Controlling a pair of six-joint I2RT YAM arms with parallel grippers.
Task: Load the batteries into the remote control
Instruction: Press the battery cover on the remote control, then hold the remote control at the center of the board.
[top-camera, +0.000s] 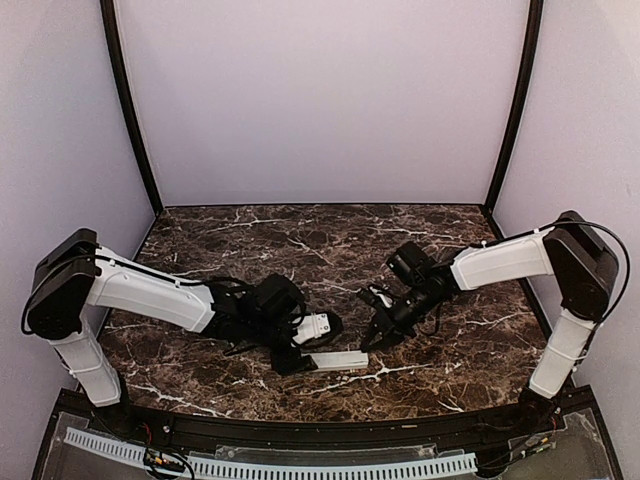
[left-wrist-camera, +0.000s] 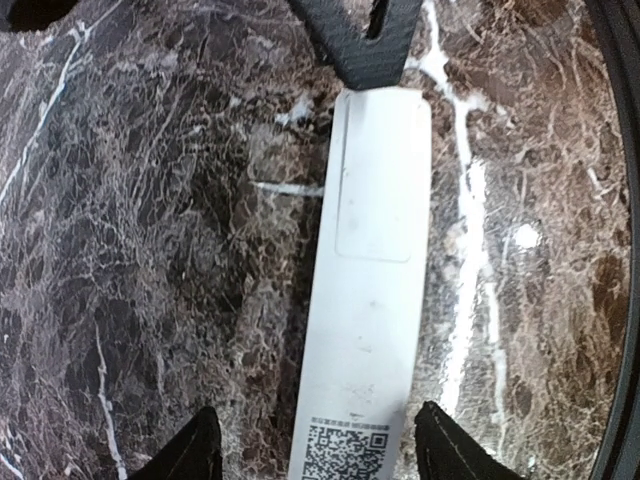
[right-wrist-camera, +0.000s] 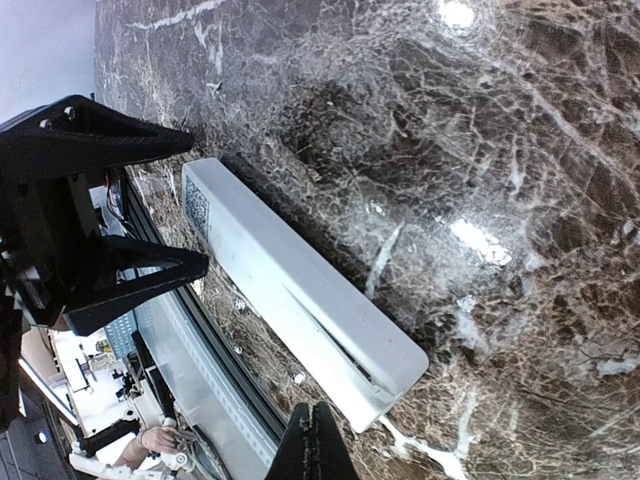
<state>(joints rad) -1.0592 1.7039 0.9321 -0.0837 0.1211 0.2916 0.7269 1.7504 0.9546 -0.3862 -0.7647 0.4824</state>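
From above: white remote (top-camera: 338, 360) flat on the marble counter (top-camera: 250, 240), close to the near edge, long axis left to right. Left claw (top-camera: 303, 350) low over its left end, right claw (top-camera: 377, 338) just beyond its right end. From the left wrist: remote (left-wrist-camera: 370, 300) back side up, code label at the nearer end; left claw (left-wrist-camera: 318, 457) spread, one finger either side of that end with a gap on both sides. Dark tip of the right claw (left-wrist-camera: 362, 45) at the other end, contact unclear. From the right wrist: right claw (right-wrist-camera: 315, 445) pressed together, pinching nothing, just beside the remote (right-wrist-camera: 290, 290); left claw (right-wrist-camera: 198, 203) spread around the far end.
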